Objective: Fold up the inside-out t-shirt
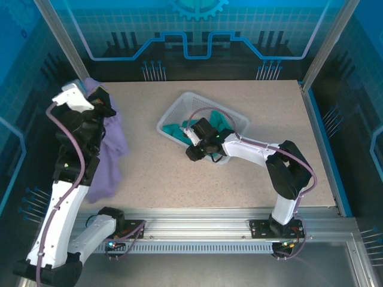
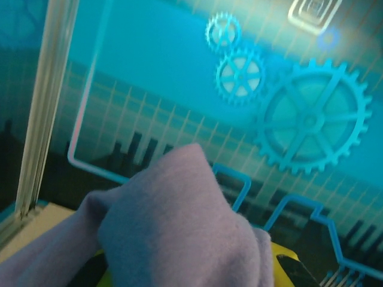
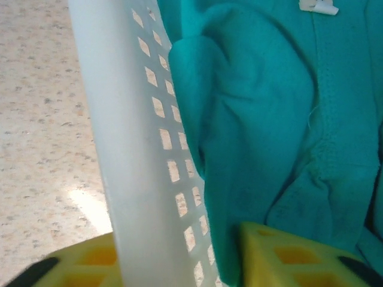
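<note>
At the basket (image 3: 114,119), the right gripper (image 3: 179,260) straddles its wall, grip unclear

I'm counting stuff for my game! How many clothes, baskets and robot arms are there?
Clothes: 2 (purple t-shirt, teal cloth)
Basket: 1
Robot arms: 2 (left arm, right arm)
Total: 5

The light is bright and even. Past the right arm's yellow fingers (image 3: 287,260), a white shine sits on the table (image 3: 42,119). Above the left arm's fingers (image 2: 284,260), the purple t-shirt (image 2: 179,227) looks blurry in blue light.
</note>
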### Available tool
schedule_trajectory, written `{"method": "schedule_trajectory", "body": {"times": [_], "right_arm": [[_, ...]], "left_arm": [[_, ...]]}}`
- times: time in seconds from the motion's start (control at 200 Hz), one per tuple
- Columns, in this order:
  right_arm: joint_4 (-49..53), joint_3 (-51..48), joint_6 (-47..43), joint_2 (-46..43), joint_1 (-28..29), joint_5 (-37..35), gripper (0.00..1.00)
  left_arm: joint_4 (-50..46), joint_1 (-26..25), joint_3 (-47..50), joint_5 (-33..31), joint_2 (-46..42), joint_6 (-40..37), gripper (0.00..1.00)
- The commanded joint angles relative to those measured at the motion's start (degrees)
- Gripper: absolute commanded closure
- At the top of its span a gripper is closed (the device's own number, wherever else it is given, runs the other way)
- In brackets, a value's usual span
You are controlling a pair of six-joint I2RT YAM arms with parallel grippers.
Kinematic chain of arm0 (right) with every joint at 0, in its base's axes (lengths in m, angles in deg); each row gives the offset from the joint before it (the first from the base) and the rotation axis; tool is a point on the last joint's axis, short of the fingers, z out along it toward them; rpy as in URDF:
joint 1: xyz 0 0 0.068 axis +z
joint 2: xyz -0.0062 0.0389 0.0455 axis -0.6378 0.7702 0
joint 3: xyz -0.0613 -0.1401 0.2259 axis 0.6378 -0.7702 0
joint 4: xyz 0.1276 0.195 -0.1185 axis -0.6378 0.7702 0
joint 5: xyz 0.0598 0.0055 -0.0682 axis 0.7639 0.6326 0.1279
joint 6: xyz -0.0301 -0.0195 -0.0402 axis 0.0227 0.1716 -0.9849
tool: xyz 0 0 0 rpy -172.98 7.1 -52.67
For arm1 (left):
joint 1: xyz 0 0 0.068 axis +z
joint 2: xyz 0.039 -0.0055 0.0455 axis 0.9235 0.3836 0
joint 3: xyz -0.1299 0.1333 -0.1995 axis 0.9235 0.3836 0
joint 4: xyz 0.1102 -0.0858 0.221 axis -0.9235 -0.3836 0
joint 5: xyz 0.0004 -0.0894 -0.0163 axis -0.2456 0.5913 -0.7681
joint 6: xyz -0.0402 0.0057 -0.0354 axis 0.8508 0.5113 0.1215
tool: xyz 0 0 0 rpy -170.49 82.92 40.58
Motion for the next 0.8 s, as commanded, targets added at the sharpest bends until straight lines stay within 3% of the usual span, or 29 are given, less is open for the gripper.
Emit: {"method": "schedule_trajectory", "body": {"times": [0.0, 0.17, 0.31, 0.57, 0.795], "right_arm": [[4.71, 1.16, -0.84, -1.98, -4.26, -6.44, 0.71], [7.78, 0.98, -3.99, -3.72, -14.0, -11.59, 0.86], [8.69, 3.31, -6.6, -2.27, -23.24, -15.57, 0.89], [12.33, 16.15, -13.84, 9.01, -35.62, -21.16, 0.91], [15.13, 23.49, -18.96, 16.92, -40.63, -26.98, 0.91]], "left_arm": [[1.55, 0.34, 2.3, 6.33, -0.99, 4.08, 0.93], [6.02, 0.17, 10.24, 15.84, -0.08, 11.89, 0.9], [14.71, -0.98, 18.24, 22.65, 1.25, 19.61, 0.89], [13.42, -5.9, 19.11, 24.97, 4.15, 19.61, 0.88], [13.25, -8.53, 19.82, 25.12, 3.54, 18.68, 0.87]]}}
